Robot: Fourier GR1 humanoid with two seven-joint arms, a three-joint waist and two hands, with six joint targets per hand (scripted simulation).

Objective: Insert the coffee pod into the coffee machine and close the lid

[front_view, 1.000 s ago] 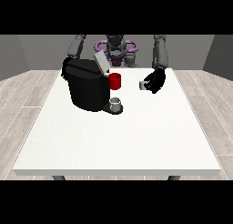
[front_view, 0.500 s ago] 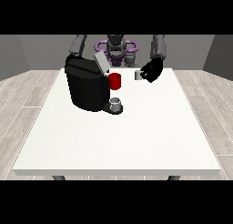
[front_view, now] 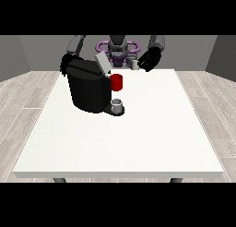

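Up and back goes the hand at the view's right (front_view: 150, 60), lifting the coffee pod (front_view: 134, 64) off the table (front_view: 138, 129) and carrying it towards the robot's chest, higher than half a second ago. Fingers are curled round the small grey pod, which sticks out on the machine side of the hand. The coffee machine (front_view: 87, 90) stands at the view's left, its lid (front_view: 102, 63) tipped open and slanting upward.

Best play now, I'd say: swing the pod across above the red holder, then lower it into the opening beside the lid. That raised lid sits on the far side of the slot from the pod, so it isn't in the way. Below, a grey cup on the machine's base stays out of the path. The hand at the view's left (front_view: 66, 64) is tucked behind the machine; I cannot tell how its fingers lie.
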